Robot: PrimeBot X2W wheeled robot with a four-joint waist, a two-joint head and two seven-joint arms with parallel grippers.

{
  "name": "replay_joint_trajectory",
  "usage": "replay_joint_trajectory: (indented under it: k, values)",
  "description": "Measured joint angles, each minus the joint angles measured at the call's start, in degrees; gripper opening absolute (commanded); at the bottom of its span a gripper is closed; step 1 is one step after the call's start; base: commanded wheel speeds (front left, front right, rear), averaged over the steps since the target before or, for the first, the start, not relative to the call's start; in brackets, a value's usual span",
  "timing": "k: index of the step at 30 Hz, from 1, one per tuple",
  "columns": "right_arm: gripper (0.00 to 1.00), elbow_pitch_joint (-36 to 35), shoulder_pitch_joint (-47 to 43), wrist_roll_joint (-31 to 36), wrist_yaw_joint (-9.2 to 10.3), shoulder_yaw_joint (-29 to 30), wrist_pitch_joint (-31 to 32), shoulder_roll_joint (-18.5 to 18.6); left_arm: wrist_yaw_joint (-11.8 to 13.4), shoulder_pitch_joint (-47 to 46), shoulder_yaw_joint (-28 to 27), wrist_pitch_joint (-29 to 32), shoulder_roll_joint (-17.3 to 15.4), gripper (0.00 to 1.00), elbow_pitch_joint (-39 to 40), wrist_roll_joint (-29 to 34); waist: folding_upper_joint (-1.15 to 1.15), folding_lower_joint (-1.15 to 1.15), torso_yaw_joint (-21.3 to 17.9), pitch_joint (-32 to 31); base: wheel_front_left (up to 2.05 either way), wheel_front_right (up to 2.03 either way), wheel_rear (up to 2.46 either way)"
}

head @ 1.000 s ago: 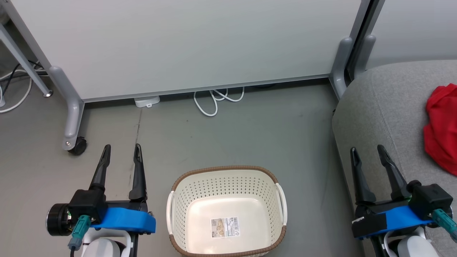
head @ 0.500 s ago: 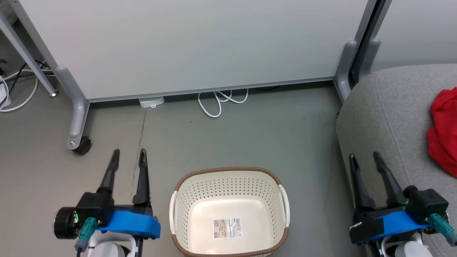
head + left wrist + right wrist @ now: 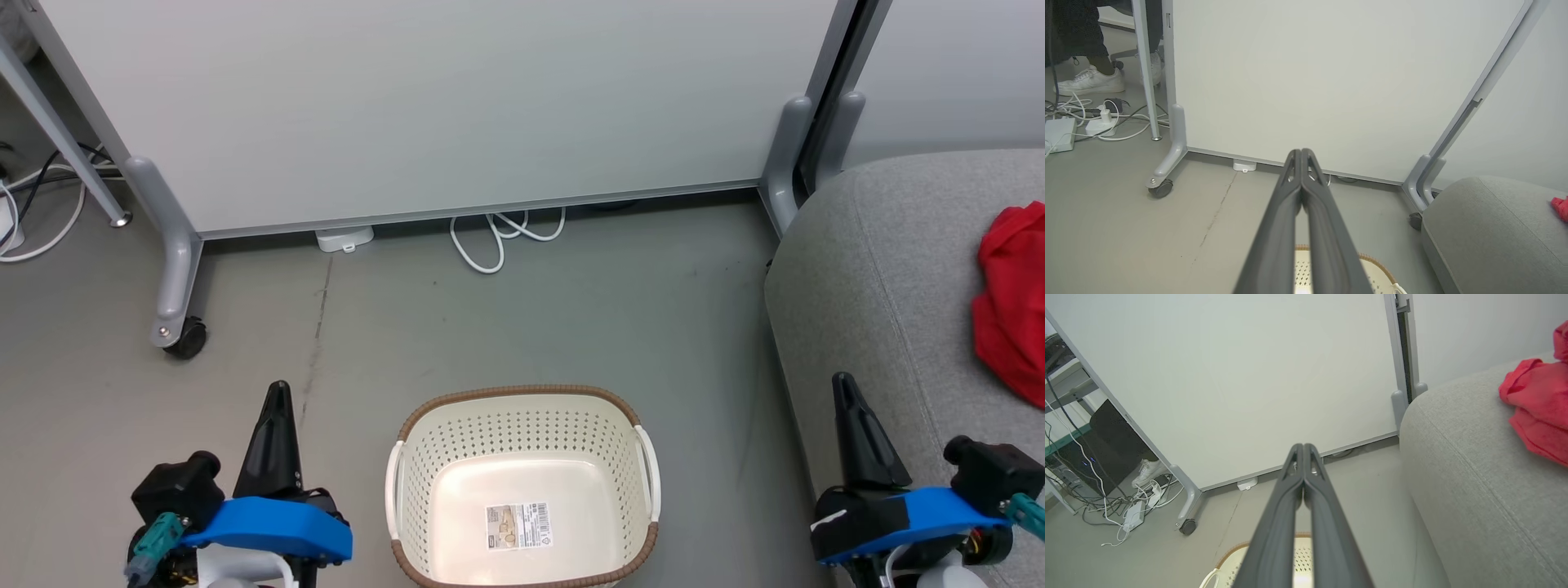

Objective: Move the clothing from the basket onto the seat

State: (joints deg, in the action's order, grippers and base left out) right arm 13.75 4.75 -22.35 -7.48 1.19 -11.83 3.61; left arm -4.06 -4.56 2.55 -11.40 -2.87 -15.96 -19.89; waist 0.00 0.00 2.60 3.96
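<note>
The cream perforated basket [image 3: 522, 425] with a brown rim stands on the floor at bottom centre, holding nothing but a paper label [image 3: 519, 525]. Red clothing [image 3: 1011, 304] lies on the grey seat [image 3: 873, 269] at the right edge; it shows again in the right wrist view [image 3: 1537, 404]. My left gripper [image 3: 278, 390] hangs left of the basket, shut with nothing in it, fingertips pressed together [image 3: 1301, 152]. My right gripper [image 3: 842, 380] is shut and empty too, over the seat's front left edge [image 3: 1303, 446].
A white partition panel on grey wheeled legs [image 3: 171, 269] stands behind the basket, with a white cable loop [image 3: 498, 237] under it. Cables and power strips [image 3: 1081, 122] lie at the far left beside a person's white shoe [image 3: 1092, 79]. Grey floor surrounds the basket.
Both grippers have gone from open to shut, empty, and drawn back toward the lower edge of the head view. The camera shifted slightly.
</note>
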Motion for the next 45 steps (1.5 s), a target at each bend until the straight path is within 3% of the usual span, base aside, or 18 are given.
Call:
replay_joint_trajectory:
  k: [22, 45]
  values:
    - [0.00, 0.03, 0.04, -20.01, 0.00, 1.47, 5.20, -0.20, -0.87, -0.05, -2.42, 4.97, 0.01, 0.00, 0.56, -20.70, 0.00, 0.00, -0.50, -0.73, 0.00, 0.00, 0.00]
    - [0.00, 0.08, 0.31, -36.43, 0.00, 2.80, 9.49, -0.37, -1.62, -0.39, -4.60, 9.32, 0.02, 0.00, 0.94, -37.69, 0.00, 0.00, -1.02, -1.48, 0.00, 0.00, 0.00]
